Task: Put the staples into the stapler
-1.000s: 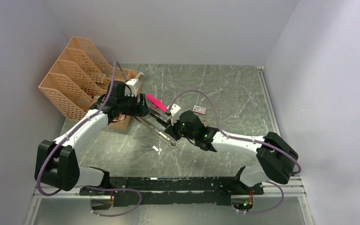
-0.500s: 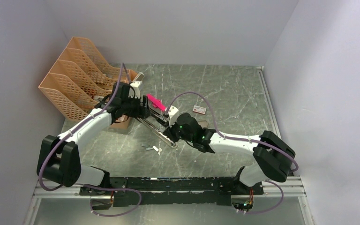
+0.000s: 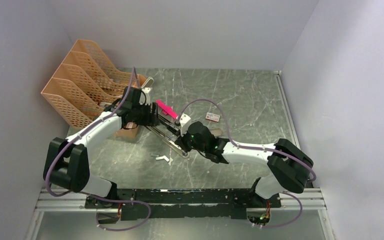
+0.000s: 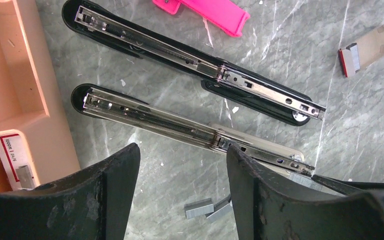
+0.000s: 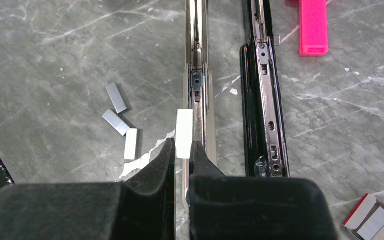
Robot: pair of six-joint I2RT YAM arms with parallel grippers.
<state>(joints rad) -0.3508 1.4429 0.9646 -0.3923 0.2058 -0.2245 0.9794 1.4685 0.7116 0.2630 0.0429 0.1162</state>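
The black stapler (image 4: 195,62) (image 5: 260,100) (image 3: 166,124) lies opened flat on the table, its silver rail facing up. Beside it lies a second opened stapler, grey and silver. My right gripper (image 5: 182,147) (image 3: 181,138) is shut on a short white strip of staples (image 5: 184,132), held just above the near end of that second stapler. My left gripper (image 4: 182,152) (image 3: 152,118) hovers open over the grey stapler's middle with nothing between its fingers. Loose staples (image 4: 207,207) (image 5: 120,117) (image 3: 162,158) lie on the table nearby.
A pink plastic piece (image 3: 165,108) (image 5: 313,27) lies beyond the staplers. The small staple box (image 3: 212,117) (image 4: 367,47) sits open further right. An orange file rack (image 3: 80,85) and an orange tray (image 4: 15,90) stand at the left.
My left gripper has moved down, closer over the staplers, and its jaws have narrowed slightly. My right gripper has stayed in place with the staple strip still in it.
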